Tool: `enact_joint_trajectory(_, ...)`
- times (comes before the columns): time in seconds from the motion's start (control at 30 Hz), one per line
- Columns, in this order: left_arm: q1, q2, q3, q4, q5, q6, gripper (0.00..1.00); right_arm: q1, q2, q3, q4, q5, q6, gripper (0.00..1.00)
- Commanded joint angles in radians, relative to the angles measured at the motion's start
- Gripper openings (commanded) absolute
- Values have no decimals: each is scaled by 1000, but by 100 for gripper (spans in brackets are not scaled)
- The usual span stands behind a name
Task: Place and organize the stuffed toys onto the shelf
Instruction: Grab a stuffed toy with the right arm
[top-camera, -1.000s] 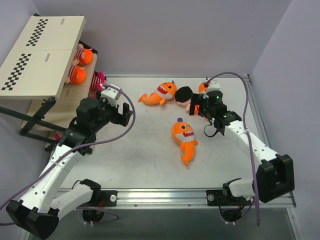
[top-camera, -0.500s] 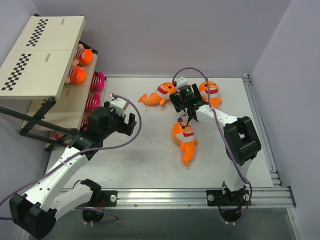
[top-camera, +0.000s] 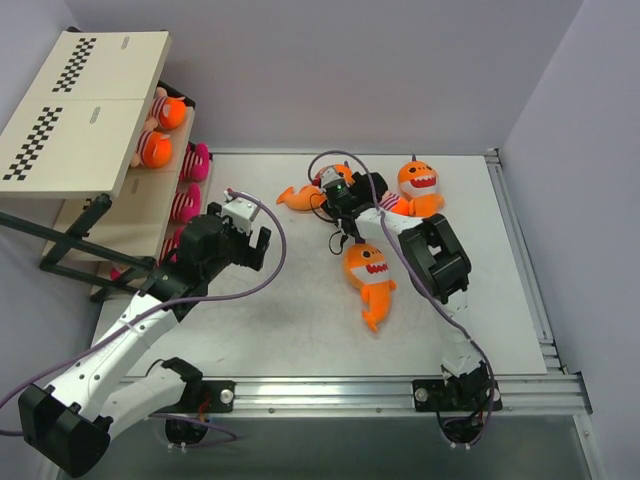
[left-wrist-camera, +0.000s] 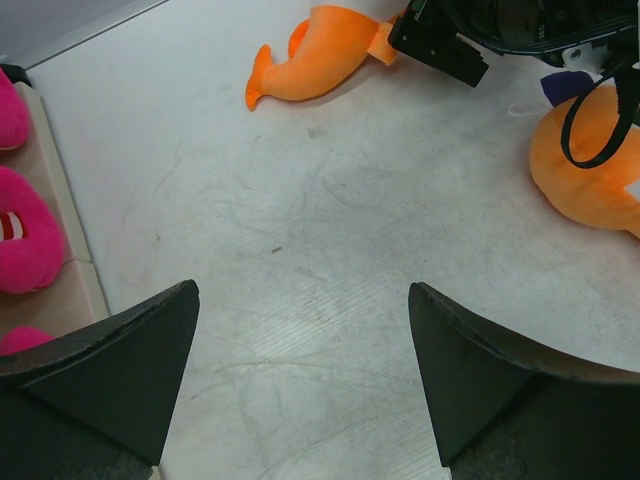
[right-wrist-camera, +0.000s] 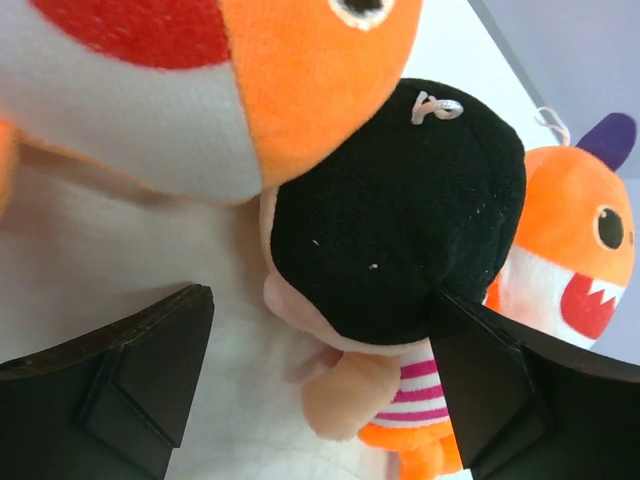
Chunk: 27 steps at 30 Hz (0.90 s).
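At the far middle of the scuffed counter (left-wrist-camera: 300, 250), the right hand (right-wrist-camera: 320, 370) is spread wide over a fuzzy black-headed doll (right-wrist-camera: 400, 220) pressed against a rounded orange shark (right-wrist-camera: 310, 70). The left hand (left-wrist-camera: 300, 370) is held wide and empty near the boarded shelf (top-camera: 90, 100).

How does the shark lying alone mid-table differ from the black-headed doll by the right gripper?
The lone shark is orange with a white toothy mouth; the black-headed doll has a black head, peach face and striped top. The lone shark lies apart from other toys; the doll's head touches another shark. The open right gripper frames the doll; no gripper is at the lone shark. Both lie on the table, not yet shelved.
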Motion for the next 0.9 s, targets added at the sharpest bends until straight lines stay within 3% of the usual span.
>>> enact_joint_trajectory(0.0,-8,-1,-3,34,-31,27,94,2,50,54,11,123,-74,86)
enact_joint_trajectory(0.13,-8,1,-4,34,-37,33,94,-1,98,70,21,175,-99,62)
enact_joint_trajectory(0.17,-9,-2,-6,34,-39,35,94,-2,105,64,25,183,-100,47)
enact_joint_trajectory(0.23,-9,1,-7,36,-37,36,94,-2,101,50,45,204,-105,31)
enact_joint_trajectory(0.27,-9,1,-7,36,-37,35,94,-2,90,44,51,206,-103,18)
enact_joint_trajectory(0.37,-9,1,-7,39,-29,36,94,-1,50,13,64,206,-96,0)
enact_joint_trajectory(0.87,-9,-27,-7,40,-28,40,94,4,-331,-64,-74,-6,87,0)
